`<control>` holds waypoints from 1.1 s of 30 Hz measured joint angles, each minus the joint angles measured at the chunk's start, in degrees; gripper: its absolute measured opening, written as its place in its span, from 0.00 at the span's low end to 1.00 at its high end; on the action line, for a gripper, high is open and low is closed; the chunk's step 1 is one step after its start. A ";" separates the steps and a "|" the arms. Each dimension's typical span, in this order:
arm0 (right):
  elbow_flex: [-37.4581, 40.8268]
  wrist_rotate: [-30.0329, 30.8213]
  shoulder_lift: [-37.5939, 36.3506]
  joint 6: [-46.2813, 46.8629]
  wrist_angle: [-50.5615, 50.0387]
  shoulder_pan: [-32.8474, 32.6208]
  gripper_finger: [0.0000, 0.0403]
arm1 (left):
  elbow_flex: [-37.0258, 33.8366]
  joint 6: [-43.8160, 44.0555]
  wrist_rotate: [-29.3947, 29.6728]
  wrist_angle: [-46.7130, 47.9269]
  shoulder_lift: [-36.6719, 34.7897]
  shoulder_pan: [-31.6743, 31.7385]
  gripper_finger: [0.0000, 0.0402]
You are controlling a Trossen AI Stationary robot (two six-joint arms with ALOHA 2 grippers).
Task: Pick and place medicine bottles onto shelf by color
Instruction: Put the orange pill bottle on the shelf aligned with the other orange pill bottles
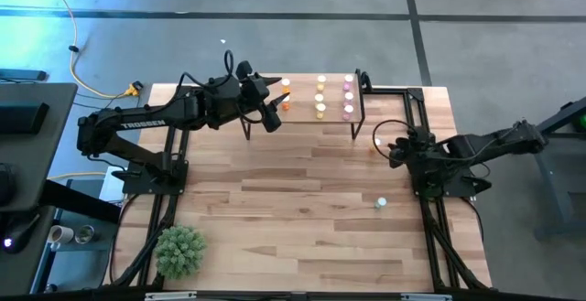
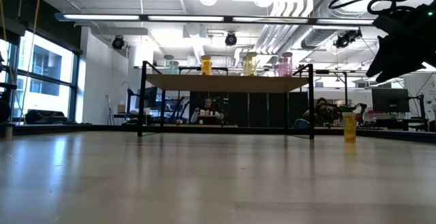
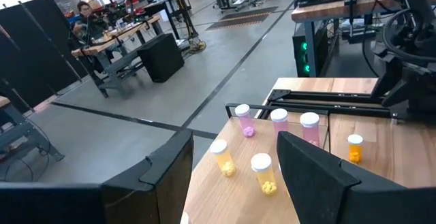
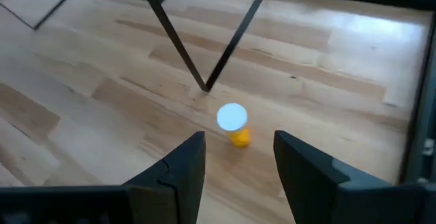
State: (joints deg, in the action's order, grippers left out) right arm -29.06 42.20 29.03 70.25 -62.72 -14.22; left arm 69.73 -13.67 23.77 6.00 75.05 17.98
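Two end effectors are in your view. Left end effector (image 1: 275, 109), fingers apart and empty, hangs over the shelf (image 1: 316, 118) at upper centre. Right end effector (image 1: 389, 147), fingers apart and empty, hovers just above an orange bottle (image 4: 234, 124) on the desk (image 1: 302, 209) beside the shelf. Yellow bottles (image 3: 263, 172) and pink bottles (image 3: 279, 120) stand on the shelf. One green bottle (image 1: 381, 204) stands on the desk at lower right.

One camera looks straight down on the table (image 1: 302, 200); another sits at tabletop level facing the shelf (image 2: 228, 82), seen by both. Wrist cameras peer close past their fingers.
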 joint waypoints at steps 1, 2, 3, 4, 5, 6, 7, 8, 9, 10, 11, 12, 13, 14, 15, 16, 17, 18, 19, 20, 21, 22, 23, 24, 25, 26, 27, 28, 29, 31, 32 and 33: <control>0.00 -0.45 -0.55 -1.87 0.05 0.90 0.41 | 0.00 0.00 0.00 0.00 0.00 -0.02 0.50; 0.00 -0.58 -1.00 -3.62 0.45 1.78 0.41 | 0.00 0.00 0.00 0.00 0.00 -0.02 0.50; 0.00 -0.69 -1.48 -5.63 1.23 2.61 0.41 | 0.00 0.00 0.00 0.00 0.00 0.00 0.50; 0.00 -0.70 -1.88 -7.34 2.03 3.37 0.41 | 0.00 0.00 0.00 0.02 0.00 0.00 0.50; 0.00 -0.83 -2.24 -8.94 2.78 4.13 0.41 | 0.00 0.00 0.00 0.04 0.00 -0.01 0.50; 0.00 -1.32 -2.51 -10.48 3.62 4.83 0.41 | 0.00 0.00 0.00 0.07 0.00 -0.02 0.50; 0.00 -2.12 -2.57 -11.84 4.35 5.55 0.41 | 0.00 0.00 0.00 0.12 0.00 -0.02 0.50; 0.00 -3.00 -2.57 -12.99 4.81 6.25 0.41 | 0.00 0.00 0.02 0.16 0.00 -0.02 0.50; 0.00 -4.18 -2.47 -14.16 5.30 6.92 0.41 | 0.00 0.00 0.00 0.22 0.00 0.00 0.50; 0.00 -5.36 -2.23 -15.43 6.01 7.58 0.41 | 0.00 0.00 0.00 0.24 0.00 0.00 0.50; 0.00 -6.47 -1.91 -16.80 6.84 8.14 0.41 | 0.00 0.00 0.00 0.24 0.00 0.00 0.50; 0.00 -7.63 -1.56 -18.10 7.73 8.66 0.41 | 0.00 0.02 0.00 0.24 0.00 -0.01 0.50; 0.00 -8.62 -1.12 -19.16 8.63 9.13 0.41 | 0.00 0.00 0.00 0.24 0.00 0.00 0.50; 0.00 -9.39 -0.63 -19.86 9.51 9.55 0.41 | 0.00 0.01 0.00 0.24 0.00 0.00 0.50; 0.00 -9.95 -0.06 -20.10 10.32 9.91 0.41 | 0.00 0.02 0.00 0.24 0.00 -0.01 0.50; 0.00 -10.47 0.57 -20.16 10.93 10.22 0.41 | 0.00 0.02 0.00 0.24 0.00 -0.02 0.50; 0.00 -10.90 1.29 -19.80 11.24 10.53 0.41 | 0.00 0.02 0.00 0.26 0.00 -0.01 0.50; 0.00 -10.95 2.15 -19.32 11.23 10.71 0.41 | 0.00 0.02 0.00 0.28 0.00 0.00 0.50; 0.00 -11.00 3.16 -18.59 11.20 10.85 0.41 | 0.00 0.02 0.00 0.30 0.00 -0.02 0.50; 0.00 -11.00 4.24 -17.79 11.21 10.87 0.41 | 0.00 0.02 0.00 0.46 0.00 -0.01 0.50; 0.00 -11.00 5.30 -17.39 11.19 10.87 0.41 | 0.00 0.00 0.00 0.68 0.00 0.00 0.50; 0.00 -11.03 6.40 -17.10 11.23 10.87 0.41 | 0.00 0.00 0.00 0.86 0.00 0.00 0.50; 0.00 -11.04 7.44 -16.77 11.23 10.87 0.41 | 0.00 0.02 0.00 1.08 0.00 -0.01 0.50; 0.00 -11.03 8.44 -16.68 11.23 10.87 0.41 | 0.00 0.01 0.00 1.34 0.00 -0.01 0.50; 0.00 -11.02 9.36 -16.53 11.26 10.87 0.41 | 0.00 0.02 0.00 1.68 0.00 -0.01 0.50; 0.00 -11.02 10.31 -16.37 11.33 10.87 0.41 | 0.00 0.03 0.00 2.05 0.00 -0.01 0.50; 0.00 -11.04 11.20 -16.22 11.59 10.87 0.41 | 0.00 0.04 0.00 2.34 0.00 0.00 0.50; 0.00 -11.02 12.08 -16.04 11.97 10.87 0.41 | 0.00 0.02 0.00 2.49 0.00 0.00 0.50; -0.01 -10.99 12.98 -15.49 12.40 10.86 0.41 | 0.00 0.02 0.00 2.56 0.00 0.00 0.50; 0.00 -10.86 14.76 -14.30 13.20 10.84 0.41 | 0.00 0.04 0.00 2.77 0.00 -0.01 0.50; -0.02 -10.83 15.68 -13.62 13.57 10.84 0.41 | 0.00 0.02 0.00 2.83 0.00 -0.01 0.50; -0.02 -10.82 16.67 -13.18 13.69 10.84 0.41 | 0.00 0.03 0.00 2.83 0.00 0.00 0.50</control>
State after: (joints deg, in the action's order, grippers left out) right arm -29.08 31.38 45.70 57.07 -49.03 -3.38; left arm 69.73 -13.64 23.77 8.83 75.05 17.98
